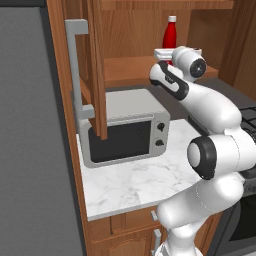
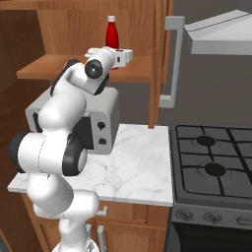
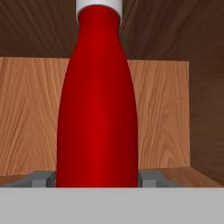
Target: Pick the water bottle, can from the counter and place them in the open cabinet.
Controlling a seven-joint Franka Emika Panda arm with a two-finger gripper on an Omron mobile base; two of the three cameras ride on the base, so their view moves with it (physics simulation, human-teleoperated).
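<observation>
Glossy red, the water bottle (image 3: pixel 97 100) takes up the centre of the hand view, upright, its white cap cut off at the top edge, with the two grey fingertips (image 3: pixel 149 178) pressed against its lower sides, one to the left and one to the right, so the jaws are closed narrowly around the bottle's body and have hold of it. Behind it run the wooden back wall and the shelf of the open cabinet (image 1: pixel 127 70). From the left base view the bottle (image 1: pixel 170 32) stands on that shelf at the upper middle of the frame, with the gripper (image 1: pixel 165 54) at its foot and the white arm reaching up from the lower right. Lower in the frame sits a grey microwave (image 1: pixel 125 130) on a white marble worktop (image 1: pixel 130 187), and the cabinet door with its long grey bar handle (image 1: pixel 75 65) hangs open at the upper left. A black gas hob (image 2: pixel 216 162) fills the lower right of the right base view
</observation>
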